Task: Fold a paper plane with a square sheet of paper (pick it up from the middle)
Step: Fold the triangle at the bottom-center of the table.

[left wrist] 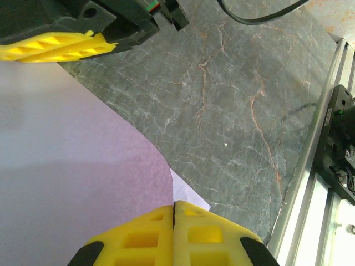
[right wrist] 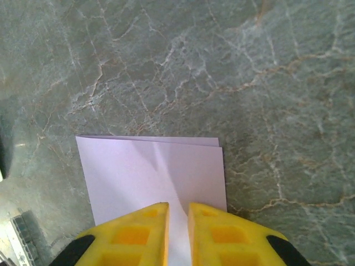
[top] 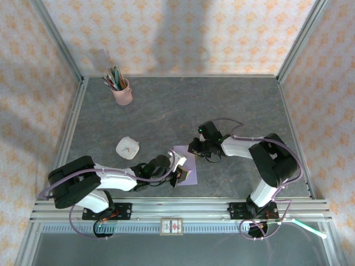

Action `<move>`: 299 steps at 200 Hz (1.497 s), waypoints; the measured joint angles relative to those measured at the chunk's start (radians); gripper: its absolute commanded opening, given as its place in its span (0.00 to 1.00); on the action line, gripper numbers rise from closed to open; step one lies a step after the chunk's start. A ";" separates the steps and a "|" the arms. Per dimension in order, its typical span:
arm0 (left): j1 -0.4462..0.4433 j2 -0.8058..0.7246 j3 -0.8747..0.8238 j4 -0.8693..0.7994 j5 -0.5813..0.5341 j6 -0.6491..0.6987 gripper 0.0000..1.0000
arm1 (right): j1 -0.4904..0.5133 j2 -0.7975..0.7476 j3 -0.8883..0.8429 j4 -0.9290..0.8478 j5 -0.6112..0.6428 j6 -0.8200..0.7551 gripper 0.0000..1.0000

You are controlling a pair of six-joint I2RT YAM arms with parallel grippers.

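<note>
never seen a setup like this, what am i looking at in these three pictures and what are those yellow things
Two robot arms are bolted at the near edge of a grey stone-look table. The overhead picture looks down on both arms; each of the other two comes from a camera on one wrist. The yellow things are each arm's two gripper fingers. The left gripper is shut on the edge of the lavender paper, already partly folded. The right gripper has its fingers nearly together at the paper's opposite edge; whether it grips yet is unclear. Also on the table: a pink cup of pens and a small white object.
</note>
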 measured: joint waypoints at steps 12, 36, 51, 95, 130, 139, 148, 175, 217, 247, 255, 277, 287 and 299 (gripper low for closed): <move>0.009 0.000 -0.001 0.002 0.004 -0.008 0.00 | 0.000 0.001 0.000 0.000 0.003 -0.013 0.17; 0.034 0.000 -0.009 0.023 0.025 -0.021 0.00 | 0.000 0.004 0.000 0.000 0.003 -0.036 0.17; 0.053 0.000 -0.019 0.040 0.044 -0.033 0.00 | 0.000 0.005 0.000 0.001 0.003 -0.048 0.17; 0.119 0.001 -0.063 0.084 0.097 -0.075 0.00 | 0.000 0.014 0.006 0.001 0.002 -0.069 0.18; 0.169 0.034 -0.068 0.105 0.132 -0.101 0.00 | 0.000 0.014 0.008 0.000 0.003 -0.077 0.18; 0.179 0.044 -0.068 0.105 0.136 -0.104 0.00 | 0.000 0.018 0.010 0.000 0.003 -0.080 0.18; 0.186 0.055 -0.068 0.106 0.140 -0.108 0.00 | 0.000 0.019 0.013 0.000 0.003 -0.081 0.18; 0.194 0.082 -0.068 0.105 0.154 -0.116 0.00 | 0.000 0.024 0.018 0.000 0.002 -0.085 0.18; 0.215 0.096 -0.068 0.105 0.155 -0.119 0.00 | 0.000 0.027 0.019 0.000 0.003 -0.088 0.17; 0.224 0.108 -0.062 0.104 0.158 -0.119 0.00 | 0.000 0.032 0.024 0.001 0.002 -0.089 0.17; 0.225 0.115 -0.058 0.103 0.158 -0.119 0.00 | 0.000 0.034 0.027 0.000 0.002 -0.092 0.17; 0.226 0.127 -0.050 0.103 0.159 -0.119 0.00 | 0.000 0.037 0.031 0.000 0.003 -0.095 0.16; 0.226 0.130 -0.050 0.103 0.161 -0.119 0.00 | 0.000 0.037 0.031 0.000 0.003 -0.095 0.16; 0.226 0.133 -0.049 0.103 0.162 -0.118 0.00 | 0.000 0.038 0.032 0.000 0.003 -0.095 0.16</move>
